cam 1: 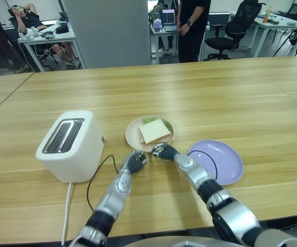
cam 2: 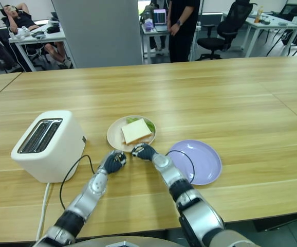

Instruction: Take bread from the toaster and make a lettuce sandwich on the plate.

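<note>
Nearest us, our left hand [cam 1: 134,161] and right hand [cam 1: 162,151] sit curled and empty at the rim of the round cream plate [cam 1: 130,135] — there a square white bread slice [cam 1: 154,131] covers green lettuce [cam 1: 165,124]. Slots of the white boxy toaster [cam 1: 72,152] look empty — we judge the sandwich nearly done.

tabletop [cam 1: 200,87]: wood-grain, smooth, light sheen. toaster [cam 1: 71,146]: matt cream shell, metal slots. plates: cream plate [cam 1: 133,135] matt, purple plate [cam 1: 225,162] slightly glossy. hands: left hand [cam 1: 134,162], right hand [cam 1: 164,152], metallic grey, dark joints.
</note>
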Controlling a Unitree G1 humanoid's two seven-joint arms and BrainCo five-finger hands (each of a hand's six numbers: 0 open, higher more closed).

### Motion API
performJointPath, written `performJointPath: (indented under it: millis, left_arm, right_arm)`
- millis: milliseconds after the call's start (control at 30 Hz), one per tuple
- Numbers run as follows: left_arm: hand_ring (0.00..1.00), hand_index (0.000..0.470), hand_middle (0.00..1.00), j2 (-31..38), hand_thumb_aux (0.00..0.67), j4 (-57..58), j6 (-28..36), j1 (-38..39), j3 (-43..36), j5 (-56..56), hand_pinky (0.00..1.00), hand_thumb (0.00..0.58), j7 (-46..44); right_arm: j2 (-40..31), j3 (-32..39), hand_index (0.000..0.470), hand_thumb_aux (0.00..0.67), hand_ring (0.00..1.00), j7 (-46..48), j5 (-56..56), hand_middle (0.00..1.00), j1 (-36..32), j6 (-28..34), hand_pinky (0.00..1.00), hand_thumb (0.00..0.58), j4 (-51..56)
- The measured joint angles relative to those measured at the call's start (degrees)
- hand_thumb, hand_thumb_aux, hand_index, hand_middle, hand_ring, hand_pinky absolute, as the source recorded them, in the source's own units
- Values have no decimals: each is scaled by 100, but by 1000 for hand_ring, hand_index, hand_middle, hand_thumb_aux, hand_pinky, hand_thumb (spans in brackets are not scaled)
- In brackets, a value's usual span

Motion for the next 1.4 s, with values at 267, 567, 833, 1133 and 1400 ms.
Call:
performJointPath:
  millis: [267,567,833,1133,1400]
  left_arm:
    - [502,460,502,-134,670,988,-951,-362,215,-223,502,580,341]
    - [0,0,0,-576,0,-2547,-1336,2621,105,-1310,0,0,-610]
    - [0,0,0,-761,0,-4956,-1561,4340,-481,-1802,0,0,-1015]
    - [0,0,0,-613,0,-5476,-1373,4006,51,-1063,0,0,-768]
    - [0,0,0,-321,0,-5856,-1255,4008,538,-649,0,0,-725]
  right_arm:
    - [61,-347,460,670,592,-212,-3,592,-398,-439,592,580,809]
    - [-660,-592,0,0,0,1162,1097,0,3203,994,0,0,-4741]
    - [-1369,-669,0,0,0,1648,1667,0,5182,955,0,0,-7461]
    - [-1644,-607,0,0,0,1043,503,0,5327,-1332,0,0,-7518]
    - [-2142,-1006,0,0,0,116,-646,0,5520,-2697,0,0,-7009]
